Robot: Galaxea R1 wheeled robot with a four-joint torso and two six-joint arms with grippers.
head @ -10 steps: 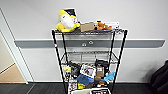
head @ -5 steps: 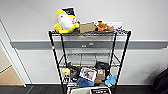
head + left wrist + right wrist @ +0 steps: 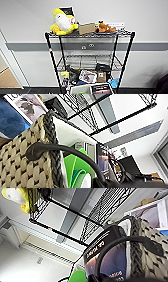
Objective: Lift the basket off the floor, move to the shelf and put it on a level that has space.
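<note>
Basket [image 3: 91,88] is held low before the shelf [image 3: 88,35], under the free level [image 3: 87,62]; both end effectors grip it.

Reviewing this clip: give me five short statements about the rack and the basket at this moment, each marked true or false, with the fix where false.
1. A yellow plush toy sits on the top tier of the shelf. True.
2. The second tier from the top is packed with books. False: its wire grid looks bare.
3. The basket is at the bottom edge of the head view, in front of the shelf. True.
4. The basket is empty. False: it holds a green item and a dark printed box.
5. The basket's sides are solid blue plastic. False: they are beige woven with a white rim.
</note>
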